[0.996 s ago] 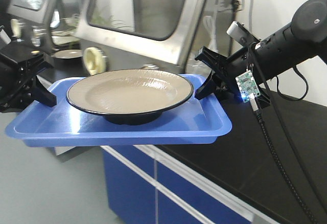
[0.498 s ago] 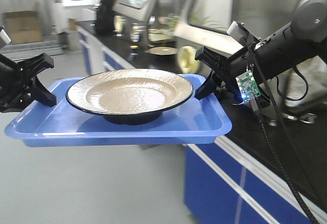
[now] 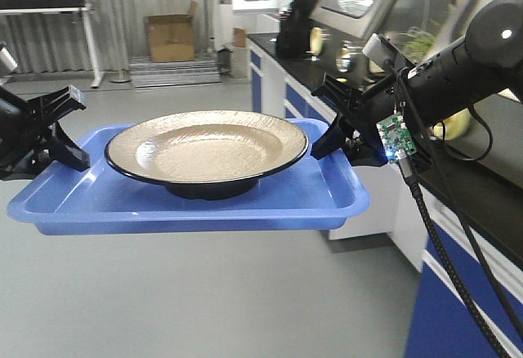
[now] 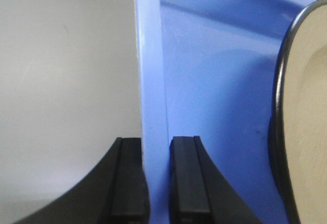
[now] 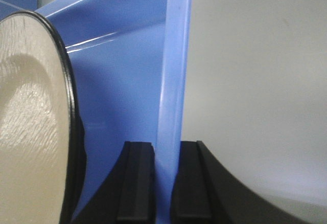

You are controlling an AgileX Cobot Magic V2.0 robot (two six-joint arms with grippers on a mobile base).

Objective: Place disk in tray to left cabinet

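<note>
Held stock: one tray [image 3: 188, 215], blue, carried level and clear of any surface. One disk [image 3: 204, 145] sits loose at its middle, midway between the two sets of jaws. One left gripper [image 3: 72, 129] and one right gripper [image 3: 327, 119], each closed narrow on an opposite short rim. Left cabinet: none in view. Hazards, as judged: a tilt or uneven arm travel could slide the disk, and a thin rim could slip from its grip.

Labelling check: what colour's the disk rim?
Thin black rim on the disk, clearest in front view.

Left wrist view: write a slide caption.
Left gripper pinching rim of bright blue plastic tray holding round black-rimmed tan plate.
</note>
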